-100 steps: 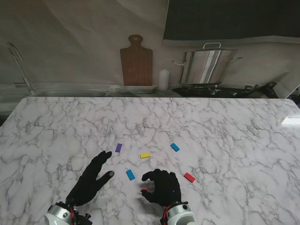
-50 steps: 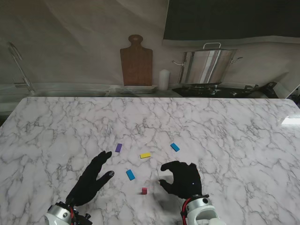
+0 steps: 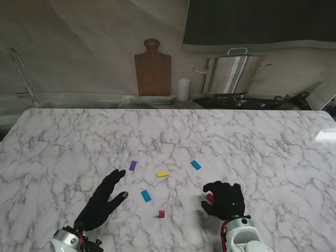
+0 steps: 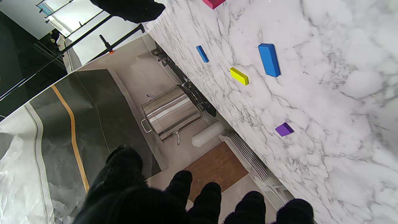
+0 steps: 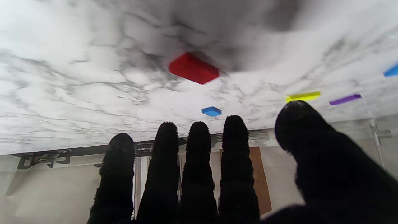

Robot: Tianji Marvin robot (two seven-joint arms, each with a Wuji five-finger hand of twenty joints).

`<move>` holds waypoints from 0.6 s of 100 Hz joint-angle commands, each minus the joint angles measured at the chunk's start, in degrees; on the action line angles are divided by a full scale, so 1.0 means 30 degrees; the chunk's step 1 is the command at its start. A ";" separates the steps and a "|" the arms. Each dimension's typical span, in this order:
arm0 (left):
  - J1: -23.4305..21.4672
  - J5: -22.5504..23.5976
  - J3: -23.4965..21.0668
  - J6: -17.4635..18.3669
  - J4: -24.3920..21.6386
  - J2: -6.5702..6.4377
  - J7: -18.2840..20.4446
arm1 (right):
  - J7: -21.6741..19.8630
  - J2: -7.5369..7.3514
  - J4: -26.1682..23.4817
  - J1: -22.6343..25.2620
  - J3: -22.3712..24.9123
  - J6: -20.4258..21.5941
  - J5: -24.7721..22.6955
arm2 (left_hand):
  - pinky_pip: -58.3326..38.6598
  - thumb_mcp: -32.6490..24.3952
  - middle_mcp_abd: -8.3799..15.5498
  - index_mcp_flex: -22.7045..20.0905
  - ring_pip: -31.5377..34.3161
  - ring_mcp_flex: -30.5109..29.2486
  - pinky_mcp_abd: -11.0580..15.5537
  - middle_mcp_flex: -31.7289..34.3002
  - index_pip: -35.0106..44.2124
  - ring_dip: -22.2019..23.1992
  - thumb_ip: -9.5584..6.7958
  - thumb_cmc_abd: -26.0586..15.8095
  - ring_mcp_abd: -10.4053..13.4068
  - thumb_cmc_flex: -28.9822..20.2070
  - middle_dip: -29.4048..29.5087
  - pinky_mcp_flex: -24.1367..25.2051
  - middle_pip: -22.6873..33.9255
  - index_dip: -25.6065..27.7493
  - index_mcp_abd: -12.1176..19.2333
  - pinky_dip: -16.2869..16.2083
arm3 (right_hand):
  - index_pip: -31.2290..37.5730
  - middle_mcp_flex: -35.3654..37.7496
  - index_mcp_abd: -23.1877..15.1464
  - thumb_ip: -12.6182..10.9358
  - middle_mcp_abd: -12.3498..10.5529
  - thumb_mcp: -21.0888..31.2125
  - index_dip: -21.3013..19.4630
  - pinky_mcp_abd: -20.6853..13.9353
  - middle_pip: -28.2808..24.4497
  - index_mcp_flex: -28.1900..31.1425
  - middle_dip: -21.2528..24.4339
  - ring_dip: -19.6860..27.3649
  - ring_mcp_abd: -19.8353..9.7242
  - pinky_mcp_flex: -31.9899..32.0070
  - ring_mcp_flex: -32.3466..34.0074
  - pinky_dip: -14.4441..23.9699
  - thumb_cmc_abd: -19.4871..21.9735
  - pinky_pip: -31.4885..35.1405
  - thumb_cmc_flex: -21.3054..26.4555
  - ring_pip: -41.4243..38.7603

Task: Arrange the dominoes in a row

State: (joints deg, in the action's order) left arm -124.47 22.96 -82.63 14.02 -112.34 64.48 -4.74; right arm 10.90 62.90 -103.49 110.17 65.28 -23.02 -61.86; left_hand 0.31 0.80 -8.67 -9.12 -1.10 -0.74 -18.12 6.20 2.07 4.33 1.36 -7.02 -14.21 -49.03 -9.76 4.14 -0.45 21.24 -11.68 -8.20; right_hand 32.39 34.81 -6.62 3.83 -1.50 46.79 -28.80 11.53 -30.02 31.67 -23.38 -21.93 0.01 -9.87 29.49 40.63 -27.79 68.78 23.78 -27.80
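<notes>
Several coloured dominoes lie scattered on the marble table [image 3: 63,147]. A small red domino [image 3: 161,213] stands nearest to me, between the hands. A blue one [image 3: 146,196], a yellow one [image 3: 163,174], a purple one [image 3: 133,165] and a second blue one [image 3: 196,164] lie flat farther away. My right hand [image 3: 224,199] hovers open over a flat red domino [image 3: 209,197], which half shows at its fingertips; the right wrist view shows that domino [image 5: 193,68] lying untouched beyond the fingers [image 5: 199,146]. My left hand [image 3: 102,202] rests open, fingers spread, left of the blue domino [image 4: 269,59].
Behind the table's far edge stand a wooden cutting board [image 3: 153,68], a white candle [image 3: 182,89] and a steel pot [image 3: 231,73] on a stove. A stack of plates [image 3: 152,100] sits under the board.
My right hand let go of the small red domino, leaving it standing, and swept to the right until it reached the flat red domino. The left hand stayed put.
</notes>
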 commanded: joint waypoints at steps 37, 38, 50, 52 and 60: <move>-0.0080 0.0054 0.0104 -0.0027 -0.0003 0.0006 0.0302 | -0.0563 -0.0407 0.2254 -0.1407 -0.0214 -0.0637 -0.1245 | 0.0029 0.0112 0.0202 0.0261 -0.0060 0.0243 0.0523 -0.0237 0.0018 0.0042 -0.0496 -0.0118 0.0376 -0.0600 0.0072 -0.0002 -0.0065 0.0291 0.0062 -0.0253 | 0.0575 -0.0552 0.0347 -0.0120 -0.0252 0.0875 -0.0509 -0.0259 -0.2106 -0.0395 -0.1316 -0.1013 -0.0422 -0.0273 0.0106 0.0354 -0.0734 0.0635 -0.0385 -0.1999; -0.0082 0.0052 0.0103 -0.0028 -0.0004 0.0006 0.0302 | -0.0568 -0.0410 0.2280 -0.1433 -0.0229 -0.0636 -0.1250 | 0.0029 0.0111 0.0201 0.0263 -0.0060 0.0243 0.0523 -0.0238 0.0017 0.0041 -0.0496 -0.0115 0.0374 -0.0601 0.0072 -0.0002 -0.0065 0.0290 0.0061 -0.0252 | 0.0606 -0.0548 0.0341 -0.0112 -0.0263 0.0888 -0.0534 -0.0272 -0.2152 -0.0388 -0.1349 -0.1038 -0.0406 -0.0293 0.0105 0.0365 -0.0779 0.0669 -0.0385 -0.2063; -0.0093 0.0047 0.0098 -0.0036 -0.0012 0.0003 0.0318 | -0.0472 -0.0421 0.2722 -0.1791 -0.0468 -0.0613 -0.1212 | 0.0030 0.0103 0.0208 0.0268 -0.0060 0.0243 0.0524 -0.0240 0.0016 0.0040 -0.0499 -0.0123 0.0376 -0.0613 0.0071 -0.0002 -0.0066 0.0290 0.0053 -0.0249 | 0.1240 -0.0473 0.0237 0.0029 -0.0301 0.1135 -0.1062 -0.0479 -0.2931 -0.0241 -0.1951 -0.1463 -0.0322 -0.0513 0.0124 0.0552 -0.1327 0.1298 -0.0460 -0.3169; -0.0094 0.0046 0.0098 -0.0034 -0.0013 0.0003 0.0322 | -0.0422 -0.0420 0.2818 -0.1863 -0.0519 -0.0605 -0.1205 | 0.0030 0.0127 0.0202 0.0265 -0.0058 0.0240 0.0524 -0.0242 0.0018 0.0041 -0.0491 -0.0126 0.0376 -0.0575 0.0072 -0.0002 -0.0067 0.0291 0.0064 -0.0249 | 0.1436 -0.0456 0.0200 0.0065 -0.0297 0.1237 -0.1216 -0.0499 -0.3138 -0.0219 -0.2099 -0.1563 -0.0338 -0.0529 0.0124 0.0583 -0.1456 0.1423 -0.0488 -0.3420; -0.0097 0.0050 0.0097 -0.0032 -0.0012 0.0002 0.0323 | -0.0265 -0.0423 0.3133 -0.2090 -0.0686 -0.0493 -0.1140 | 0.0030 0.0113 0.0213 0.0261 -0.0057 0.0241 0.0526 -0.0237 0.0020 0.0043 -0.0496 -0.0126 0.0376 -0.0591 0.0073 -0.0003 -0.0066 0.0292 0.0050 -0.0247 | 0.1719 -0.0445 0.0080 0.0146 -0.0362 0.1466 -0.1487 -0.0543 -0.3395 -0.0319 -0.2306 -0.1675 -0.0353 -0.0631 0.0143 0.0600 -0.1834 0.1609 -0.0413 -0.3777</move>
State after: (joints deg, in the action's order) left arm -124.48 23.04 -82.54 13.97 -112.35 64.46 -4.63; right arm 9.79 61.65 -95.13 104.30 63.43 -24.64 -65.40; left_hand 0.31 0.80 -8.67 -9.12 -1.10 -0.74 -18.12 6.20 2.07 4.33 1.36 -7.02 -14.21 -49.04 -9.76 4.14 -0.45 21.24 -11.68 -8.21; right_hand 36.02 34.13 -6.57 3.83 -1.74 49.58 -31.79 10.76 -38.16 31.81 -29.36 -25.93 -0.08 -11.49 29.73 41.31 -30.50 72.05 23.77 -37.64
